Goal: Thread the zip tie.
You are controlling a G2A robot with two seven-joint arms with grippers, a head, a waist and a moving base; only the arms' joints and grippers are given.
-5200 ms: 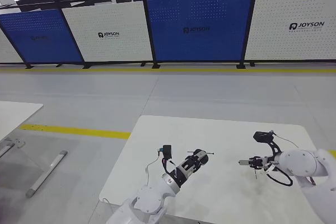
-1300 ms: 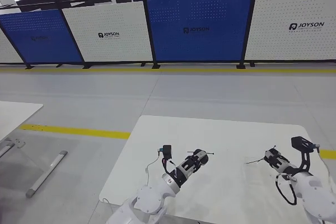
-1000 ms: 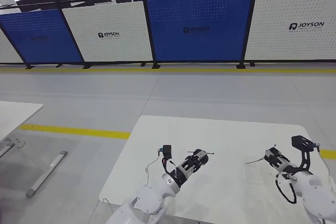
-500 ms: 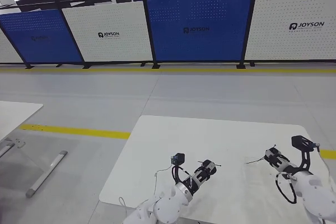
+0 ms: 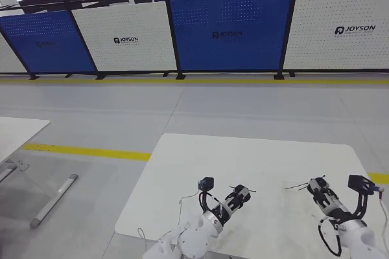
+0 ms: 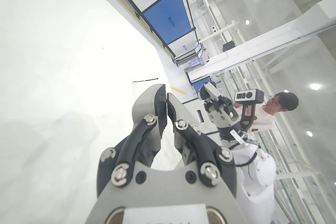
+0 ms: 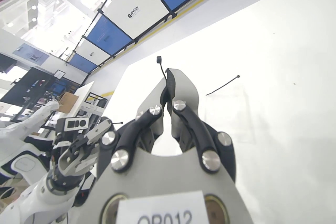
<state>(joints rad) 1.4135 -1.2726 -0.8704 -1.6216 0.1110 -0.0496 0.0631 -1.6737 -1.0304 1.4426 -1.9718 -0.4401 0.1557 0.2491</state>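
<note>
My right gripper (image 7: 167,77) is shut on a black zip tie (image 7: 160,63); the tie's square head sticks out past the fingertips. In the top view this gripper (image 5: 318,184) is over the near right part of the white table (image 5: 259,152). My left gripper (image 5: 242,191) is near the table's front middle and is shut on a second thin black zip tie (image 5: 236,190), which lies crosswise in the fingertips (image 6: 160,93). A third zip tie (image 5: 297,187) lies loose on the table between the two grippers, close to the right one, seen also as a loose tie (image 7: 222,85) and a loose tie (image 6: 145,80).
The table's near edge (image 5: 126,226) runs close under the left arm. Bare tabletop stretches toward the far edge (image 5: 253,136). Blue and white partition panels (image 5: 227,35) stand across the floor behind.
The left arm shifted right and toward the front edge about a second ago and has since stayed put. The right arm has just drawn back toward the near right corner, still holding its tie.
</note>
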